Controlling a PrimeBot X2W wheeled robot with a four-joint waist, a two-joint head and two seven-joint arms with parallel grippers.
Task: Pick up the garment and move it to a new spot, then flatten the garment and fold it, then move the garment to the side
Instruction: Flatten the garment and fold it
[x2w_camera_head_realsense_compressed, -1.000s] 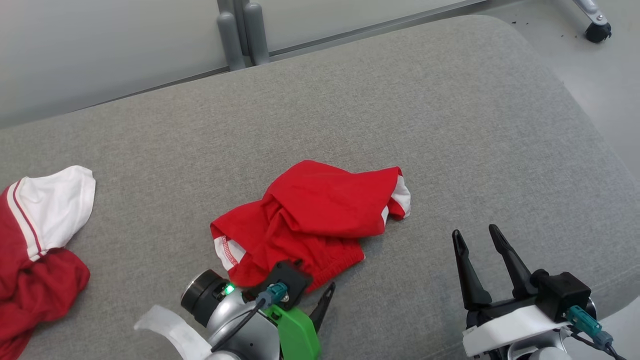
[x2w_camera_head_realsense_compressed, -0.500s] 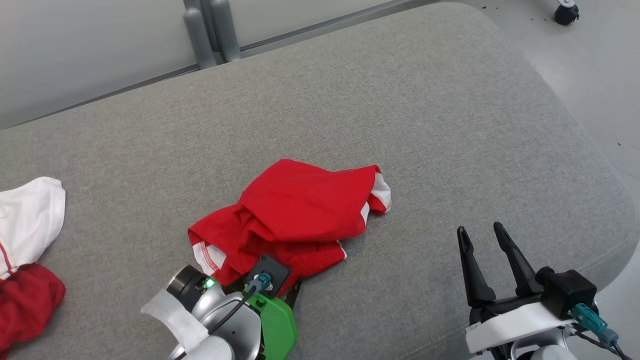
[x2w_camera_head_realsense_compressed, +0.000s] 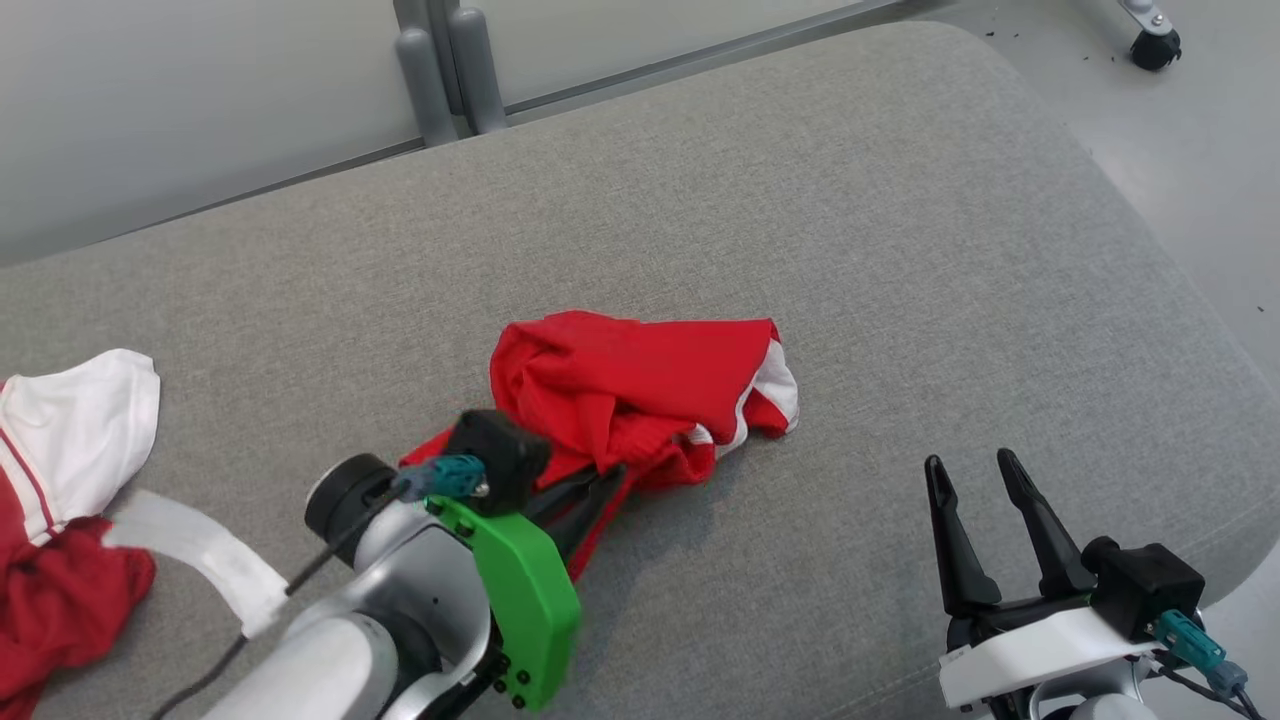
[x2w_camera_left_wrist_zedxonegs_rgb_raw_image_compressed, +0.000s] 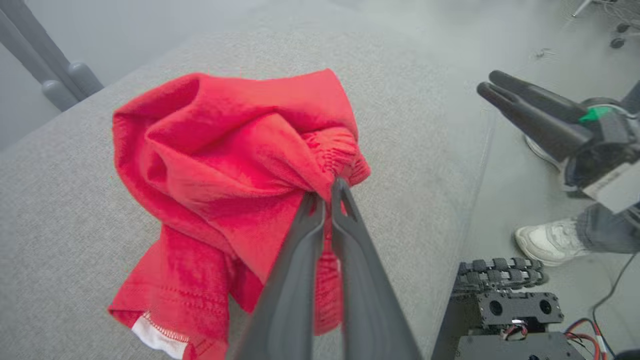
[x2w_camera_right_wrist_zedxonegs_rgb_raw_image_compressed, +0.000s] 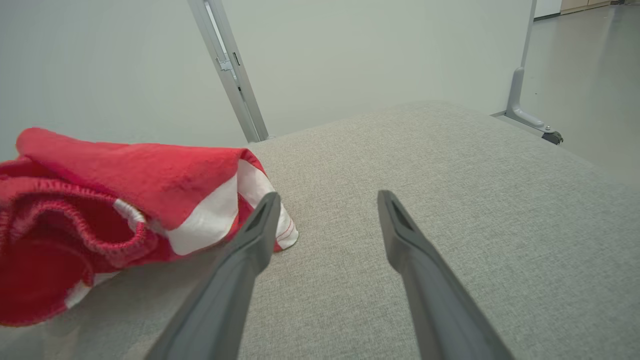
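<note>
The left arm (x2w_camera_head_realsense_compressed: 400, 610) is reaching in from the lower left, its wrist angling up and to the right. The left gripper (x2w_camera_left_wrist_zedxonegs_rgb_raw_image_compressed: 327, 192) is pinching a fold of the garment (x2w_camera_left_wrist_zedxonegs_rgb_raw_image_compressed: 225, 150), its jaws pressing tightly together. The right gripper (x2w_camera_head_realsense_compressed: 968, 463) is hovering low at the right, its fingers pointing up and its jaws standing wide apart.

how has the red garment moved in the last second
Yes: judged against the grey posts, the garment gathered rightward, pinched in the left end effector.
</note>
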